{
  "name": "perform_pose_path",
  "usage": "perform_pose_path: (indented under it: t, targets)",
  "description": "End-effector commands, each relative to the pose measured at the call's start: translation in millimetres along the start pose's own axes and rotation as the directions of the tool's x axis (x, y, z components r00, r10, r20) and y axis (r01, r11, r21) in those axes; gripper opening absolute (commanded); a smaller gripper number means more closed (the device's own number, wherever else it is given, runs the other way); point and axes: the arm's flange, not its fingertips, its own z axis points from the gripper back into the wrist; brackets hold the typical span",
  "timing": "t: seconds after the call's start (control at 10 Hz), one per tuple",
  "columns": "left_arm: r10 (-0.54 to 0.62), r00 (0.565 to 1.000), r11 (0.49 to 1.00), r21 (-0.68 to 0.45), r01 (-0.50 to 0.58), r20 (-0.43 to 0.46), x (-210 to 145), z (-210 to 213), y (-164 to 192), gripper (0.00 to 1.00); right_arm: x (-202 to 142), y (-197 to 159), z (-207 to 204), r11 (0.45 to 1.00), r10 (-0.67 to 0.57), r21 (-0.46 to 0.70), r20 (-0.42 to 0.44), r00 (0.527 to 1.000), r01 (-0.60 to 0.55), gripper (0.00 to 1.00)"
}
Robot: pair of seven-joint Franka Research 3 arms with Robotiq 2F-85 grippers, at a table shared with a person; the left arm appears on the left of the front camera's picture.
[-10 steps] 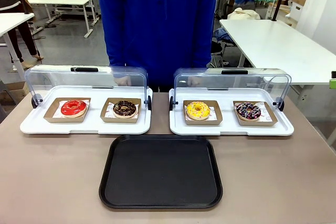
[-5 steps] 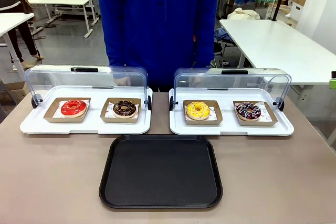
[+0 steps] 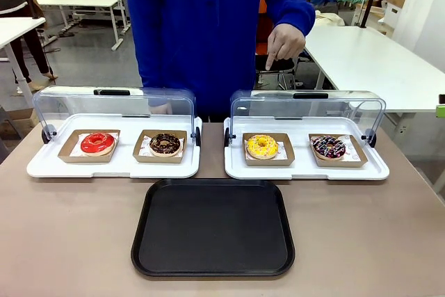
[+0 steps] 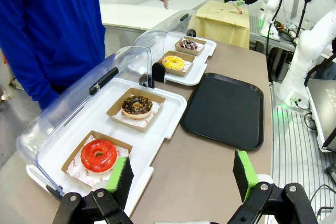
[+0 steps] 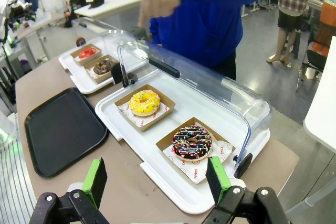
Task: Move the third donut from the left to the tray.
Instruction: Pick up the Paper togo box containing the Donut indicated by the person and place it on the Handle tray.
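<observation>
Front view shows the yellow donut point(image 3: 262, 146) in its cardboard holder point(image 3: 268, 161) on the right white display tray point(image 3: 306, 174), just behind the black tray point(image 3: 212, 273), with a person's hand point(image 3: 284, 41) pointing down above the raised clear lid point(image 3: 306, 106). Our right gripper point(image 5: 156, 179) and left gripper point(image 4: 182, 171) both stand wide apart, holding nothing. We risk bumping the lid, crushing the icing, or miscounting and taking the sprinkled chocolate donut point(image 3: 328, 146) just beside it.
</observation>
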Motion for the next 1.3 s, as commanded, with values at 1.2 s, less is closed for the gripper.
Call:
perform_pose_path:
  t: [1.2]
  targets:
    - [-0.014, 1.000, 1.000, -0.008, 0.014, 0.014, 0.9, 1.8, 1.0, 1.00, 1.0, -3.2, -1.8, 1.000, 0.025, -0.002, 0.034, 0.999, -0.025, 1.00]
